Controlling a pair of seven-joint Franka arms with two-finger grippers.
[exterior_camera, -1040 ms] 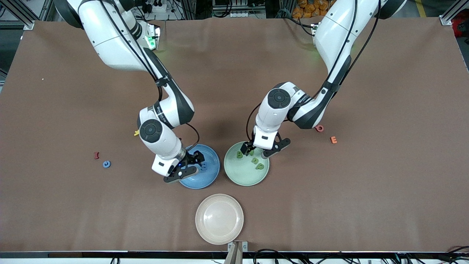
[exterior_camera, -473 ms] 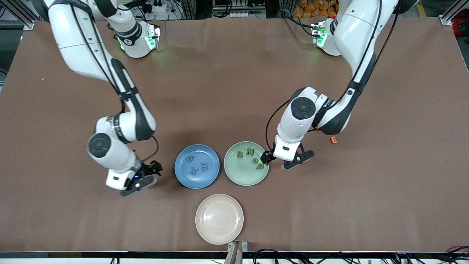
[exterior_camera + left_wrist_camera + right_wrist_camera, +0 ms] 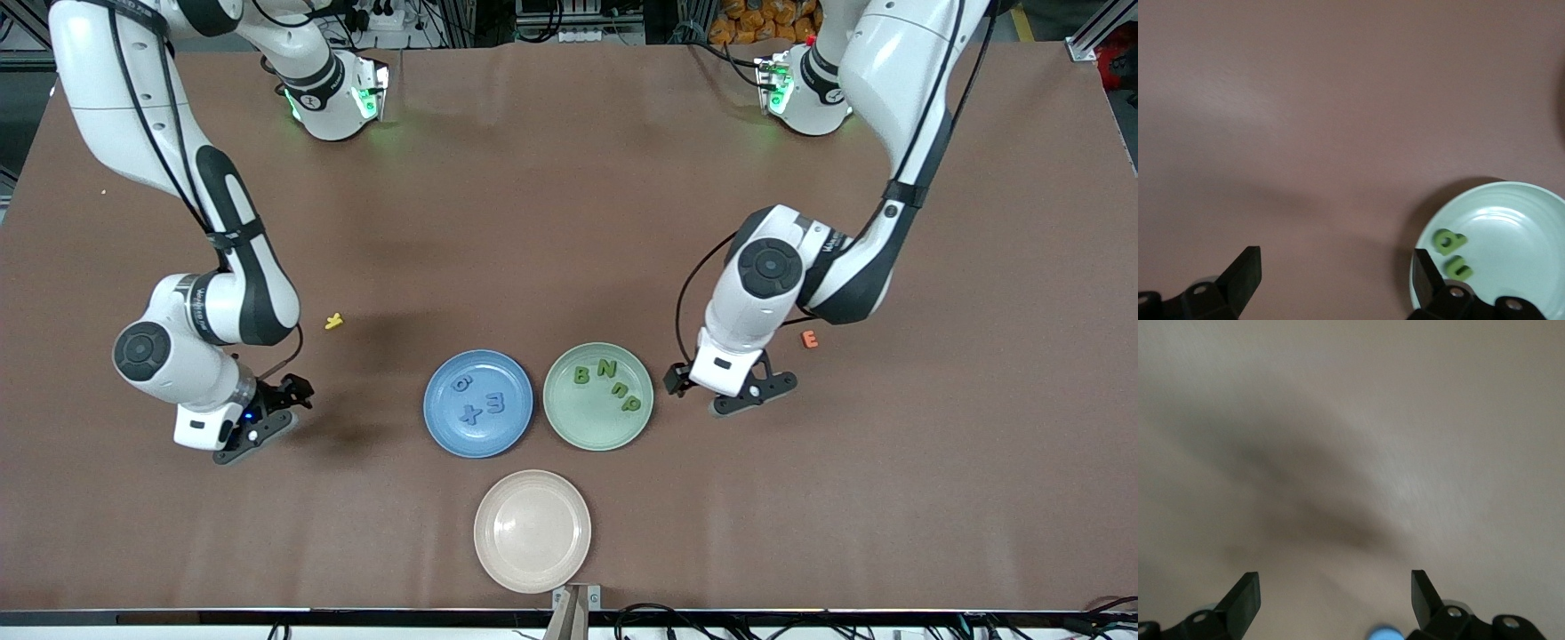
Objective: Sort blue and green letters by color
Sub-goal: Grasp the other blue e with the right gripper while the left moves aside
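A blue plate [image 3: 502,433] holds three light blue letters: a round one [image 3: 460,384], an E [image 3: 495,402] and an X [image 3: 470,412]. Beside it, a green plate [image 3: 580,425] holds green letters B [image 3: 581,374], N [image 3: 608,366], u [image 3: 620,388] and p [image 3: 630,403]. My left gripper [image 3: 717,395] hangs open just off the green plate's rim, toward the left arm's end. The left wrist view shows that plate [image 3: 1511,240] with two green letters [image 3: 1448,241]. My right gripper [image 3: 265,412] is open over bare table toward the right arm's end. A blue piece [image 3: 1383,633] shows under it.
A beige plate [image 3: 532,569] with nothing in it lies nearest the front camera. A small yellow letter [image 3: 333,321] lies between the right arm and the blue plate. An orange E [image 3: 809,339] sits by the left arm's wrist.
Both grippers have swung outward from over the plates: the right from the blue plate toward its own end of the table, the left off the green plate's rim. The plates' letters now show.
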